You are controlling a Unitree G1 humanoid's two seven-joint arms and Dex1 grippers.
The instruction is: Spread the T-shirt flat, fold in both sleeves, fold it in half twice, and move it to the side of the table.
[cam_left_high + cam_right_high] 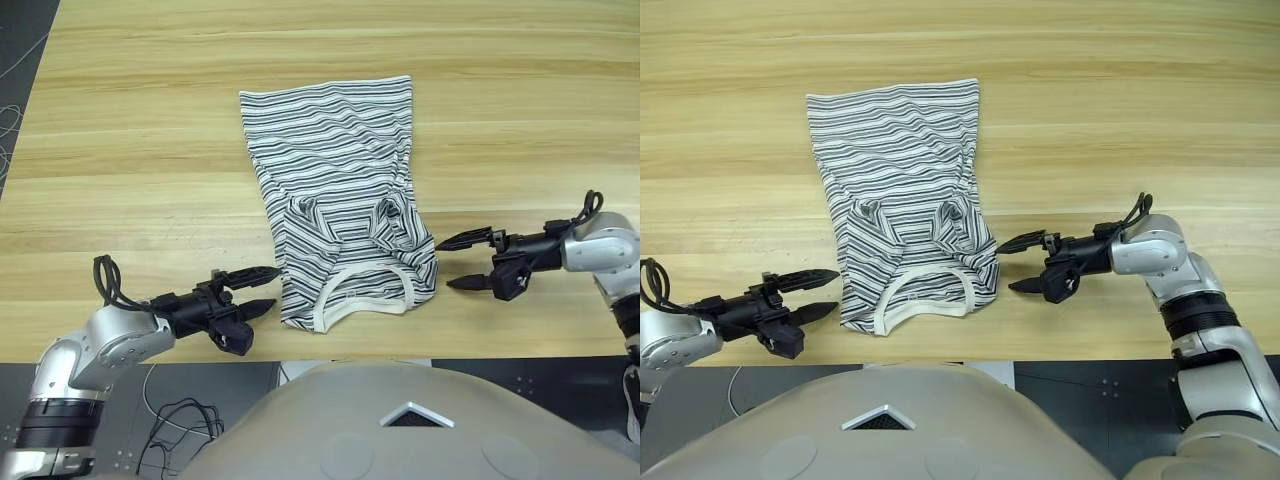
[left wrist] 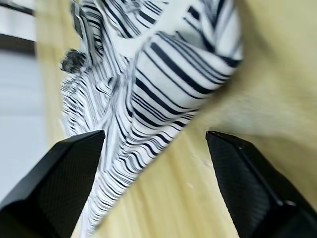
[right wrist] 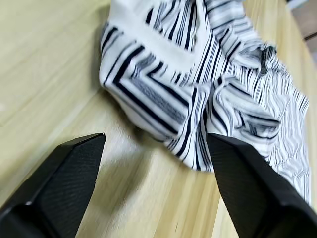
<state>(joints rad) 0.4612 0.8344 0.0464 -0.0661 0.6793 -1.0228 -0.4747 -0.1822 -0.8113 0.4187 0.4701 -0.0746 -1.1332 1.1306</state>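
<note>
In the head camera's two eye views there is one T-shirt, black-and-white striped, lying on one pale wooden table. It sits at the middle of the table, its hem toward the far side and its white-edged collar close to the near edge. Both sleeves lie bunched on the body just above the collar. Two grippers flank the collar end. The left gripper lies low over the table at the shirt's near left corner, fingers parted and holding nothing. The right gripper is just right of the near right corner, its fingers likewise spread and empty. Left of the table, a dark floor carries a few thin cables.

The left wrist view shows two black fingers set wide, with the striped cloth's edge and wood grain between them, the cloth apart from both tips.

The right wrist view shows two black fingers equally wide, the shirt's folded corner lying on the wood beyond them, untouched.
</note>
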